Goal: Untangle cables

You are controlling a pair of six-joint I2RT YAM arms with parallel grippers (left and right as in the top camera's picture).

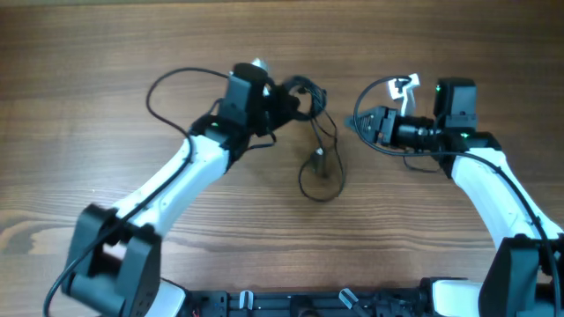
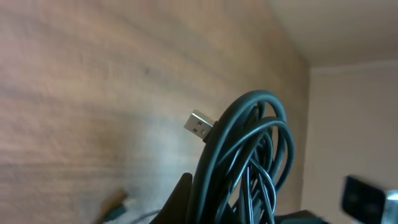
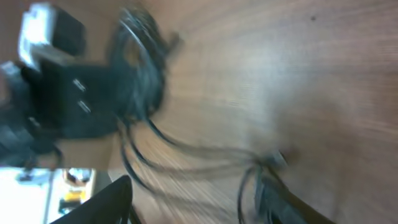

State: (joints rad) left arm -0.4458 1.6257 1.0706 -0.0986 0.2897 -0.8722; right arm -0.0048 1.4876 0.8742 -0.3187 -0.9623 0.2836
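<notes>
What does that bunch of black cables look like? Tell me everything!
The cables are thin, shiny black cords looped together into a bunch, with a flat silver plug sticking out at one side. The left gripper is pinching the bunch. Some loose loops trail from it across the wooden table.

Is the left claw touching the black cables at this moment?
Touching. The left wrist view shows the bundle of cables rising straight out of the shut left claw, with no gap between them. The overhead view agrees.
</notes>
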